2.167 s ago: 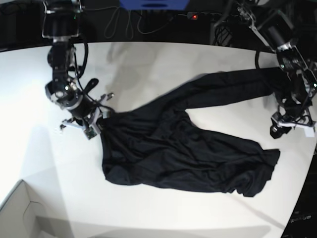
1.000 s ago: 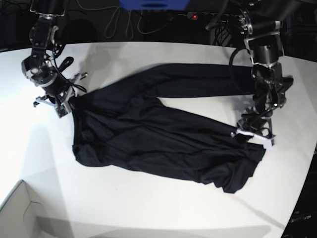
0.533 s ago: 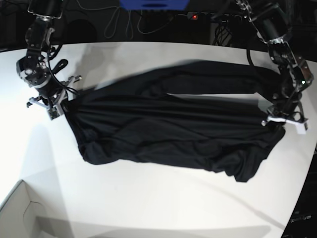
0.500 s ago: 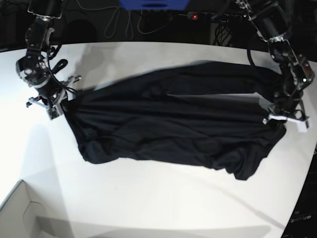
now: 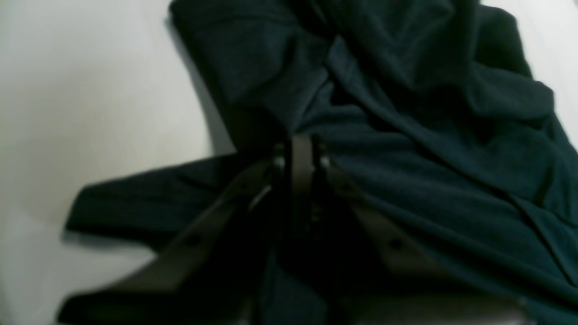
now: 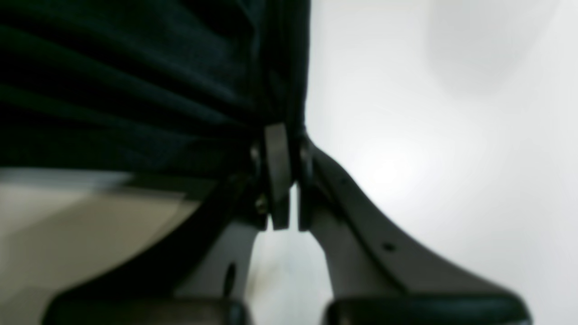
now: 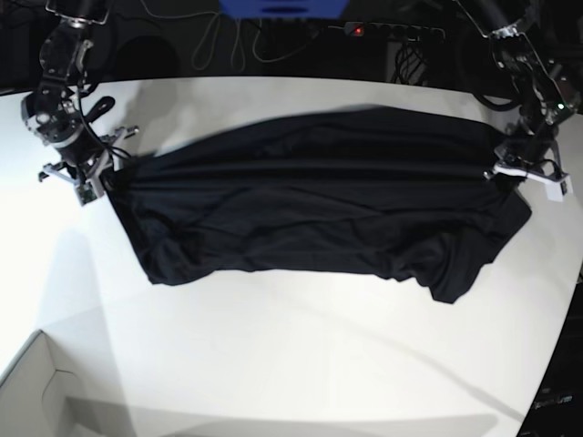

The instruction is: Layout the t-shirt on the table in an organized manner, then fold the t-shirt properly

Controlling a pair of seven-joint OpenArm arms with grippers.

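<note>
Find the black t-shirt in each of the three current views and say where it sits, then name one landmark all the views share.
Base: the t-shirt spans the middle, stretched between the right pincer and the left pincer.
Left wrist: it fills the centre and right, clamped in the left pincer.
Right wrist: it fills the upper left, clamped in the right pincer.
Shared landmark: the white table.

The white table (image 7: pixel 273 355) is covered across its far half by the black t-shirt (image 7: pixel 310 209), which is stretched sideways, its lower edge rumpled.
</note>
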